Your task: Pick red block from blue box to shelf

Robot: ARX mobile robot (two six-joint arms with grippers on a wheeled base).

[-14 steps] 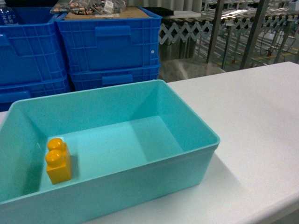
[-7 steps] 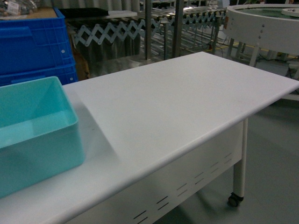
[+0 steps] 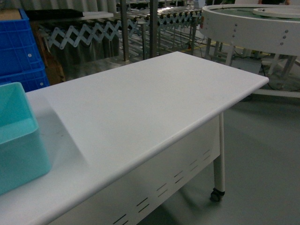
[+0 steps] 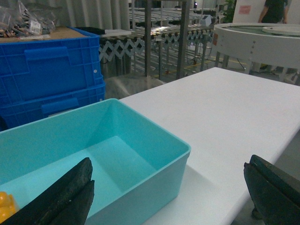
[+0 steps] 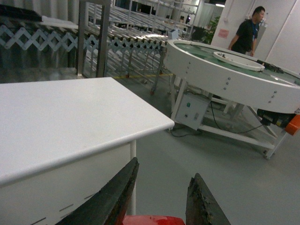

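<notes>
R gripper [image 5: 159, 199]: jaws set narrowly apart w/ the red block [image 5: 149, 220] between them at the bottom edge of the R wrist view; only its top strip shows, so can't tell if they're clamped on it or just straddling it. Beyond those jaws: corner of the white bench [image 5: 70, 117], then grey floor, a round white conveyor table [image 5: 234, 70] further off to the right, a person in dark clothes [image 5: 246, 30] at the far wall.

L gripper [image 4: 168, 197]: jaws spread wide, released, nothing between them. Blue box [image 4: 154, 140] sits just ahead of and partly under the L jaw, on the bench. A bit of yellow brick [image 4: 5, 206] shows inside it, just left of the L finger [image 4: 61, 197]. Behind the box: stacked dark blue crates [image 4: 51, 75].

Shelf [image 4: 164, 33] stands well past both sets of jaws, steel posts + roller rails behind the bench's far edge.

Head view: neither gripper seen; box corner at left, bench top, castor leg [image 3: 218, 164].
</notes>
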